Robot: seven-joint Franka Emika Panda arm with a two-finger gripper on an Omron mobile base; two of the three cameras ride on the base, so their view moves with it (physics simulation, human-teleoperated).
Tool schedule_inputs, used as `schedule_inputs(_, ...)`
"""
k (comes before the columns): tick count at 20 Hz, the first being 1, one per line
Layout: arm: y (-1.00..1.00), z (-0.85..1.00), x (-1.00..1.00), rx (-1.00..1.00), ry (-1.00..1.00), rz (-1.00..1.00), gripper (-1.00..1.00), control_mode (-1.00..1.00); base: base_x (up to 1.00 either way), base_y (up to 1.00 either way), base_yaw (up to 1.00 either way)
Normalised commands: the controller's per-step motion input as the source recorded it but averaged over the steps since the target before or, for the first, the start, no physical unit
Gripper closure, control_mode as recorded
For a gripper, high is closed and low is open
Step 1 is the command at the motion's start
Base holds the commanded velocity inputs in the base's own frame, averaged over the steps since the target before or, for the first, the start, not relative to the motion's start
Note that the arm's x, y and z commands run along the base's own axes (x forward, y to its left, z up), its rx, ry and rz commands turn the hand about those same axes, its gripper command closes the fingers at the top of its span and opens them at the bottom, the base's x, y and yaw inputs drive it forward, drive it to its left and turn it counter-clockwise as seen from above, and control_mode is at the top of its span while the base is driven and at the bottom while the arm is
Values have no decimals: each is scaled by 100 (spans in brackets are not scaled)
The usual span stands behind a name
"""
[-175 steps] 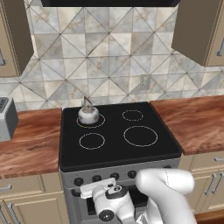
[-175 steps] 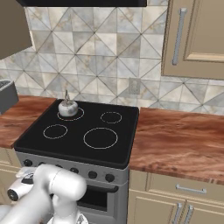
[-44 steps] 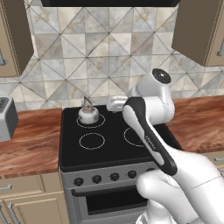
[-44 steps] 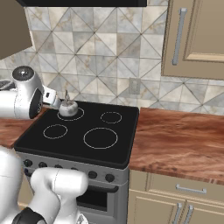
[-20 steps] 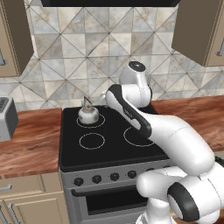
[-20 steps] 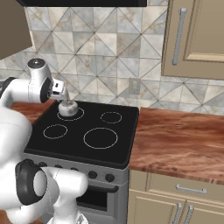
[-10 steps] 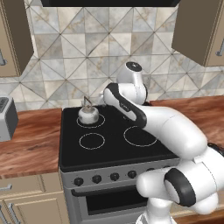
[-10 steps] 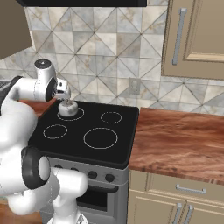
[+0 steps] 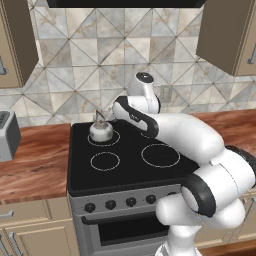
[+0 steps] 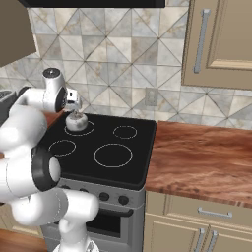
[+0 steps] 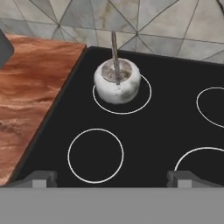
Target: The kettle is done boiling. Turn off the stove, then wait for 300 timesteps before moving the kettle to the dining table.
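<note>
Closing in on kettle from stove front, gripper now above stove, still short of kettle, jaws spread wide, empty — pickup imminent.

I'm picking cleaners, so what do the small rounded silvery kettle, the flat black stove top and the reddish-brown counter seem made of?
Small rounded silvery kettle: probably metal, mottled dull sheen, thin wire handle.
Flat black stove top: looks like smooth glass, white burner rings printed flush.
Reddish-brown counter: wood, or a wood-look surface; streaky grain shows.
</note>
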Motion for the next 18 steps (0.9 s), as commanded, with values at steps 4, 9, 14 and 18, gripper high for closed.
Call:
schedule_inputs(4, 11, -14, 27, -2, 0, 0, -100, -100, 0, 0, 0)
schedule_inputs(9, 8, -7, 23, 0, 0, 1, -100, -100, 0, 0, 0)
schedule_inputs(14, 9, -10, 25, 0, 0, 0, -100, -100, 0, 0, 0)
schedule_inputs(18, 9, -14, 26, -1, 0, 0, -100, -100, 0, 0, 0)
